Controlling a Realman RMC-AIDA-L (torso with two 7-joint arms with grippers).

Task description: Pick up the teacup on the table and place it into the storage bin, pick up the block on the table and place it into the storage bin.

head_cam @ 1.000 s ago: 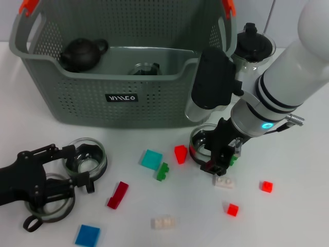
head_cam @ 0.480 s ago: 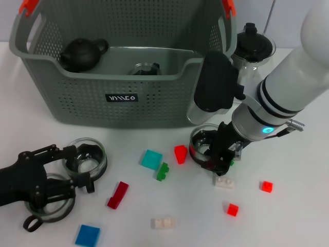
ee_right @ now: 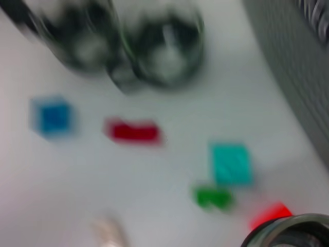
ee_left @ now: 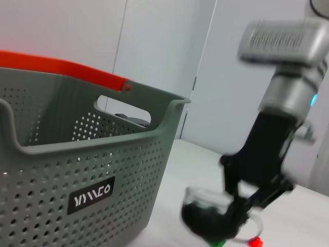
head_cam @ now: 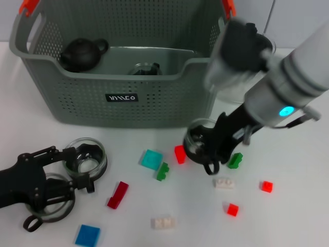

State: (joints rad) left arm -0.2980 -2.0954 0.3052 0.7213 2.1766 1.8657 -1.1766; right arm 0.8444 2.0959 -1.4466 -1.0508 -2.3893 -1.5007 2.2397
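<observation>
My right gripper [head_cam: 209, 153] is shut on the rim of a clear glass teacup [head_cam: 195, 138], held just in front of the storage bin's [head_cam: 123, 110] right corner; the left wrist view shows that teacup [ee_left: 203, 216] raised off the table. Its rim [ee_right: 288, 234] edges into the right wrist view. Two more glass teacups [head_cam: 86, 157] [head_cam: 50, 201] stand at the front left beside my open left gripper [head_cam: 82, 170]. Blocks lie scattered: teal [head_cam: 151, 158], green [head_cam: 163, 171], red [head_cam: 180, 153], dark red [head_cam: 118, 194], green [head_cam: 235, 160].
Inside the bin sit a black teapot [head_cam: 82, 54] and a glass cup [head_cam: 144, 69]. A clear glass teapot [head_cam: 255, 43] stands behind my right arm. More blocks lie in front: blue [head_cam: 87, 235], white [head_cam: 163, 222], white [head_cam: 222, 182], red [head_cam: 232, 209], red [head_cam: 266, 186].
My right gripper has lifted the teacup and carried it slightly left, uncovering a green block beneath. The right arm has swung up and back. The left arm has stayed put.
</observation>
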